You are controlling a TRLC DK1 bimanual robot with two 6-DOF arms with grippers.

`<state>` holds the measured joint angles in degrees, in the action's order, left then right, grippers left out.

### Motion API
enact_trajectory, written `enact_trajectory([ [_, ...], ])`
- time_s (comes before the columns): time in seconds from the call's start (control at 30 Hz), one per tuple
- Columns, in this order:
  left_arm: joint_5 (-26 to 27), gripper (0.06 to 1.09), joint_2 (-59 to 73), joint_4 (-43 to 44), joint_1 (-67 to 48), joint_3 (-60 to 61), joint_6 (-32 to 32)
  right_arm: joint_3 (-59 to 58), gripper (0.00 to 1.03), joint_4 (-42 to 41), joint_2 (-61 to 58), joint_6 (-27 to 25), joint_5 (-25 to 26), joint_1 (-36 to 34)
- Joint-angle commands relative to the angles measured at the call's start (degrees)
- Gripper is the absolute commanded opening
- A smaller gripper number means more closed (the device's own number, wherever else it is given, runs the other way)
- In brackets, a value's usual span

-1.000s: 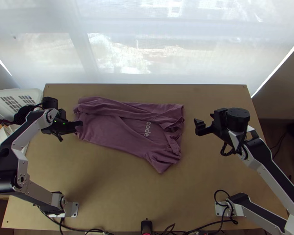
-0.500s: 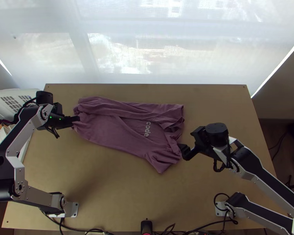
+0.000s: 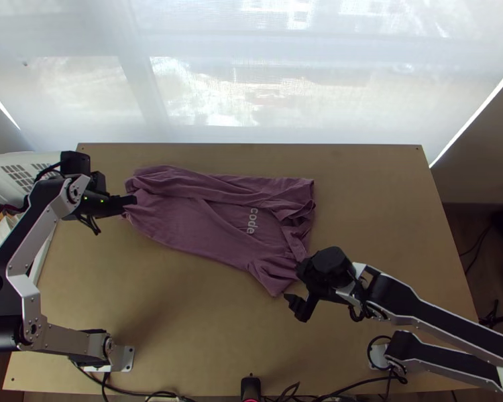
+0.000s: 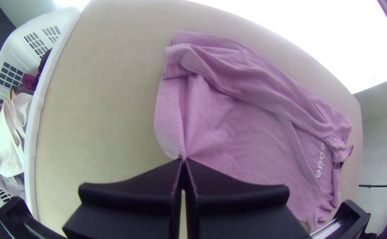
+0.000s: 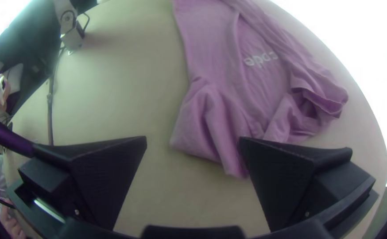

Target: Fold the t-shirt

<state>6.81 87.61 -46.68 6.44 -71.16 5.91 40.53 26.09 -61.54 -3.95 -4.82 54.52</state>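
Note:
In the top view the purple t-shirt [image 3: 204,221] lies lengthwise across the table, its far side folded over in a wrinkled strip, its right end rumpled. My left gripper [image 3: 132,200] is at the shirt's left end; in the left wrist view the left gripper [image 4: 183,163] is shut on a pinch of that edge, creasing the t-shirt [image 4: 246,128]. My right gripper [image 3: 296,287] stands beside the shirt's near right corner. From the right wrist, the right gripper [image 5: 193,144] is wide open, one finger overlapping the view of the bunched corner of the t-shirt [image 5: 207,115].
A white laundry basket [image 4: 36,132] with clothes stands at the table's left edge. Bare wooden table [image 3: 204,321] lies on the near side of the shirt. Cables [image 3: 151,395] run along the near edge, beside a small black device [image 3: 251,388].
The left gripper has gone from open at the shirt's left end to shut on its edge, shifting slightly left. My right gripper has swung toward the near edge and left, to the near right corner.

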Motion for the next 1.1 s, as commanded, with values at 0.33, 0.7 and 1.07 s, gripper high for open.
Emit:
enact_trajectory([
  [0.33,-1.5,0.09,-2.3,-0.5,0.3,1.9,0.9,-9.7,0.93,-12.7,-5.4,-6.3,0.1,7.0],
  [0.7,-2.4,0.09,-1.3,-0.4,0.2,2.3,1.0,-9.7,0.92,-20.0,-11.9,-6.9,1.7,6.2],
  [1.07,-2.4,0.09,-1.1,-0.3,0.5,2.1,0.5,-8.8,0.83,-22.0,-15.1,-8.0,2.2,3.5],
])
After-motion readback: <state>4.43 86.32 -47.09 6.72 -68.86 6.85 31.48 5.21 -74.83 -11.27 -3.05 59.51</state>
